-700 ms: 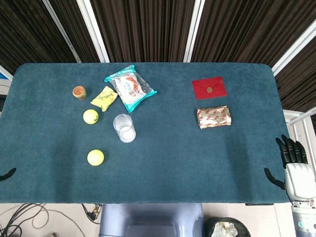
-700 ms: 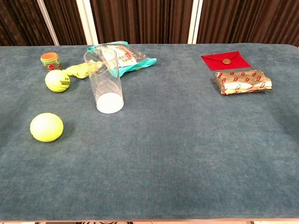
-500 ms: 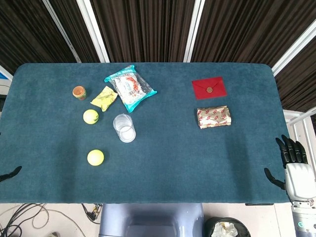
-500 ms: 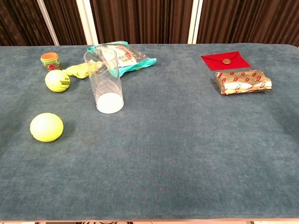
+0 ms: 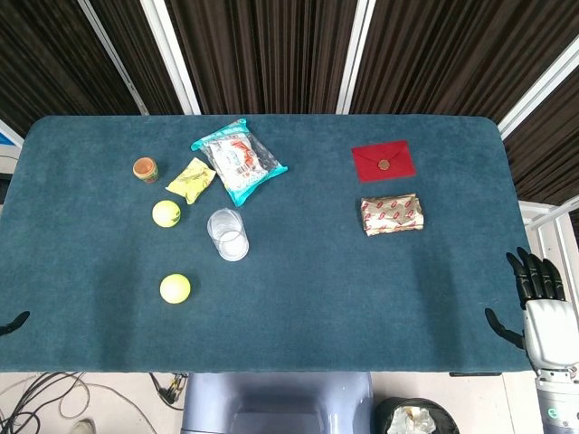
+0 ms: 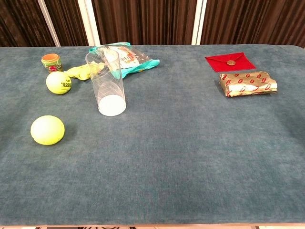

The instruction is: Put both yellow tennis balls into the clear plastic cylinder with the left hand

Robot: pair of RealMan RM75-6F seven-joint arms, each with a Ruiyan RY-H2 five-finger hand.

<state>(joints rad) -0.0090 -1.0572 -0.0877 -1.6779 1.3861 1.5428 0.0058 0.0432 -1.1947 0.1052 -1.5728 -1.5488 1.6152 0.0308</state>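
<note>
From the head view, the blue tabletop [image 5: 298, 298] carries the clear plastic cylinder [image 5: 227, 234] standing upright in its left half, mouth up. One yellow tennis ball [image 5: 166, 213] lies just left of the cylinder and apart from it; the second yellow tennis ball [image 5: 175, 288] lies nearer the front edge, well apart from the cylinder. Behind them sit a small orange cup [image 5: 145, 169], a yellow packet [image 5: 191, 179] and a teal-edged snack bag [image 5: 238, 161]. On the right half lie a red envelope [image 5: 383, 161] and, just in front of it, a gold-and-red wrapped package [image 5: 392, 214]. The right robot hand [image 5: 541, 307] hangs off the tabletop's right front corner, holding nothing, its dark fingers [image 5: 534, 273] extended and apart. At the left edge only a dark tip of the left robot hand [image 5: 13, 322] shows, too little to tell whether it is spread or closed. In the chest view, the cylinder [image 6: 106, 82] stands upright on its white base, empty. The farther ball [image 6: 58, 82] lies to its left, near the orange cup [image 6: 52, 61] and yellow packet [image 6: 85, 71]; the nearer ball [image 6: 47, 129] rests alone toward the front left. The snack bag [image 6: 127, 58] lies behind the cylinder, and the envelope [image 6: 230, 61] and wrapped package [image 6: 247, 82] lie at far right. Neither robot hand appears in this view.
</note>
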